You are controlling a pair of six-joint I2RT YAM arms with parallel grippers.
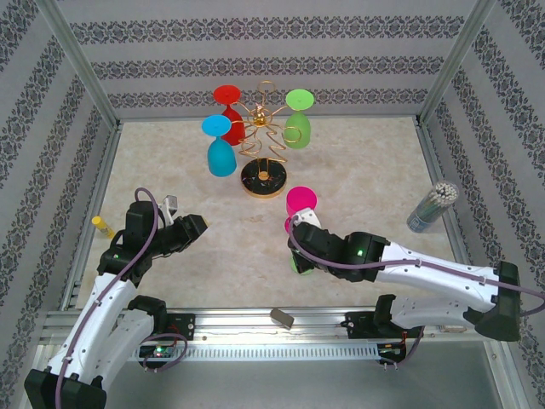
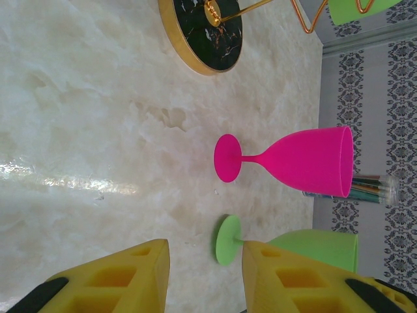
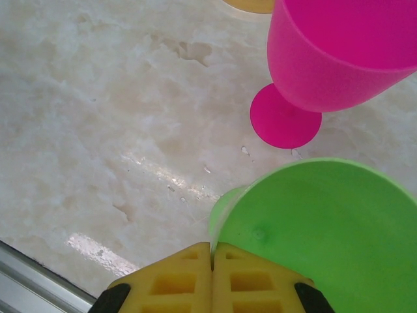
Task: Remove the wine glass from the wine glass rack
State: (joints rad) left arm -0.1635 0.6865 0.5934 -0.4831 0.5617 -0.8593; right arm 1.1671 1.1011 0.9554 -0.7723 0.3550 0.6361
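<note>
From above, the rack (image 1: 262, 141) stands at the far middle of the table (image 1: 375, 162), its round black base (image 1: 262, 181) flat on the marble top. Three glasses hang upside down from its gold wire arms: a red glass (image 1: 228, 104) and a blue glass (image 1: 220, 146) on the left, and a hanging green glass (image 1: 296, 121) on the right. A pink glass (image 1: 301, 203) is off the rack and stands upright on the table, near the base on its near right. The right gripper (image 1: 298, 251) sits just on the near side of it, with a standing green glass (image 1: 295, 263) partly hidden under it. The left gripper (image 1: 201, 225) hovers well to the left, over bare table. A jar of sticks (image 1: 433, 207) stands near the right edge and a yellow thing (image 1: 102, 226) lies at the left edge.

In the left wrist view, the left gripper (image 2: 203, 261) has its yellow fingers (image 2: 117, 280) apart with nothing between them. Ahead of it the pink glass (image 2: 293, 160) and the standing green glass (image 2: 313, 246) stand side by side, apart from each other. The rack's base (image 2: 202, 32) lies beyond them, and the jar of sticks (image 2: 371, 189) shows behind the pink glass.

In the right wrist view, the right gripper (image 3: 212, 251) has its yellow fingers (image 3: 176, 280) pressed together, clamping the rim of the standing green glass. The standing green glass (image 3: 326, 228) is at the fingertips, its open bowl facing up. The pink glass (image 3: 339, 52) stands just past it, foot on the table.
</note>
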